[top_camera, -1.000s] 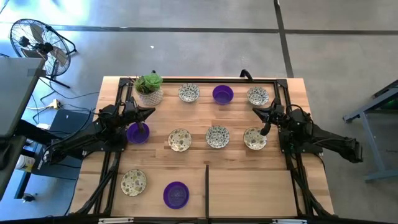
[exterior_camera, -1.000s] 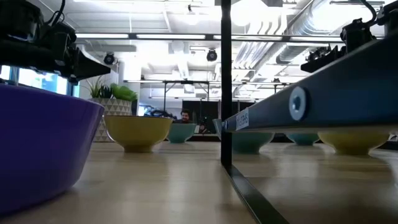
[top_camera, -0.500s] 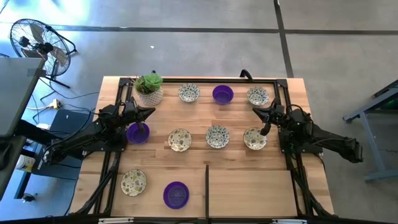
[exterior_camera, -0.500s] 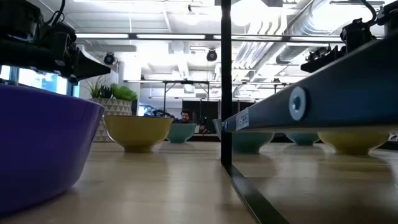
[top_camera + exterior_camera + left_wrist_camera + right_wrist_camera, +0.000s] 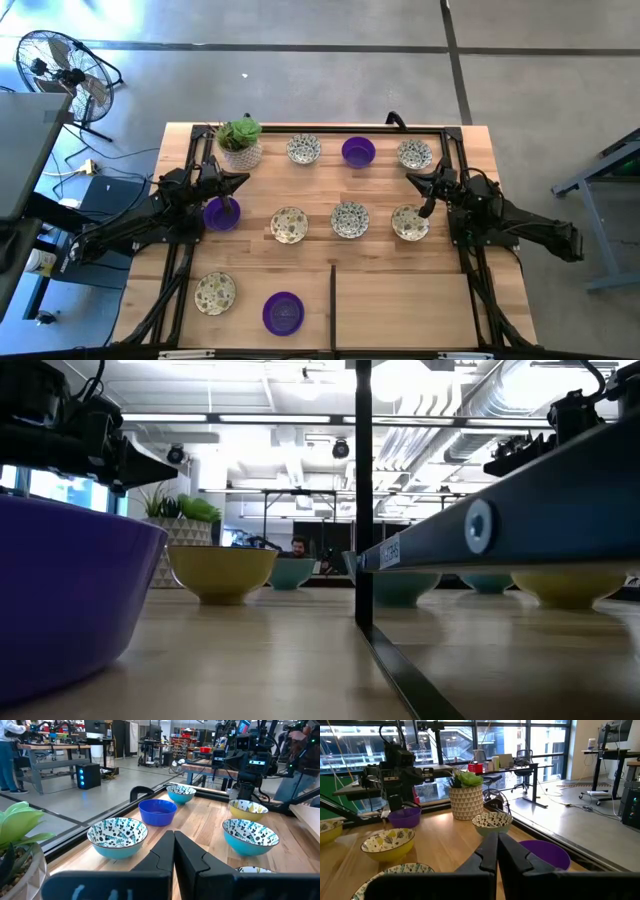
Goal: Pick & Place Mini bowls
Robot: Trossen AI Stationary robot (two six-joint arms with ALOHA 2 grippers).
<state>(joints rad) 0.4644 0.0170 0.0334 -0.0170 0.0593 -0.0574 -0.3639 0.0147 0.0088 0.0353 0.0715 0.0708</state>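
Wooden table [image 5: 390,290] seen from above: nine bowls [image 5: 349,219] in rows mid-frame, left gripper [image 5: 231,208] clenched empty over the purple bowl [image 5: 220,215], right gripper [image 5: 427,209] likewise at the right-hand bowl [image 5: 409,222]; descending closed could knock either bowl aside.

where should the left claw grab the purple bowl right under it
On the rim. The purple bowl sits upright and open, shallow and round, so there is no handle to pinch. Probably best to come straight down from above, with one finger inside the wall and one outside. The left claw is shut over its right edge, so it must open first. The plant pot behind leaves the top free.
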